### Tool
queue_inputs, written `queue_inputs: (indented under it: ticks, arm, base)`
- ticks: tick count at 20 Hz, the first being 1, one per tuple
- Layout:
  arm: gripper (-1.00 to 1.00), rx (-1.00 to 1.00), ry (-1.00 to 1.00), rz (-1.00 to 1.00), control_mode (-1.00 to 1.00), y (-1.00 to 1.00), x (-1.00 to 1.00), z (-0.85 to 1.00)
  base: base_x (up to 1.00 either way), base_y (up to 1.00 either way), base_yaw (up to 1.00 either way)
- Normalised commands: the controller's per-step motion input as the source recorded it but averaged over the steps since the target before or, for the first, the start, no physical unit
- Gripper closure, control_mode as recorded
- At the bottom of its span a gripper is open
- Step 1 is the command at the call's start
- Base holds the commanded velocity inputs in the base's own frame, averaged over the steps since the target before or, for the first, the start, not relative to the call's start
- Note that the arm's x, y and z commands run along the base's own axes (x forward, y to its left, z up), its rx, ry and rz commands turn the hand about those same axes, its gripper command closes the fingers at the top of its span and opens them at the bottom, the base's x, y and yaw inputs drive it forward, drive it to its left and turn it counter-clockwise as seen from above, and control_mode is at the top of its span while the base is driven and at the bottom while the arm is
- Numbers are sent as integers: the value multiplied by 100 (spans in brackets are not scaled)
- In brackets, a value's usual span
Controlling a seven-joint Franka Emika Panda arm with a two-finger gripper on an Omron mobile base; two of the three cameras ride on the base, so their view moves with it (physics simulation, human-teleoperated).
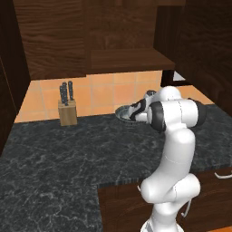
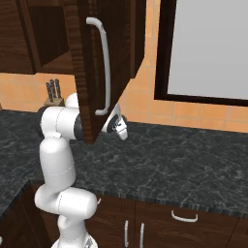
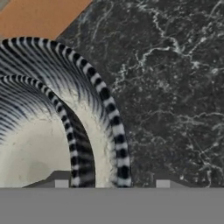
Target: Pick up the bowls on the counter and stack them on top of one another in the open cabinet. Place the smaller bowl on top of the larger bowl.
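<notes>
Both bowls sit mouth-up under the tool, round, so no long axis. In hand view the smaller bowl [image 3: 30,144] appears nested in the larger bowl [image 3: 94,113], ribbed rims side by side, on the tabletop [image 3: 175,87] w/ orange tiled wall [image 3: 39,15] beyond. The tool [image 3: 112,183] straddles the larger rim, tips barely seen; can't tell whether it grips. Left base view adds a knife block [image 1: 68,108] well left of the tool and the open cabinet [image 1: 127,59] above. Right base view adds a cabinet door [image 2: 104,63] hiding the bowls
</notes>
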Motion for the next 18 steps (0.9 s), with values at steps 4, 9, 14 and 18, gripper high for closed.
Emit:
queue_inputs:
  ticks: [4, 9, 14, 18]
  arm:
    - [100, 0, 0, 0, -100, 0, 0, 0]
    - [100, 0, -2, 0, -100, 0, -34, 11]
    - [100, 0, -13, 0, -100, 0, -72, 66]
    - [100, -2, -16, 0, -100, 23, -67, 100]
  base:
    - [0, 0, 0]
    - [0, 0, 0]
    - [0, 0, 0]
    - [0, 0, 0]
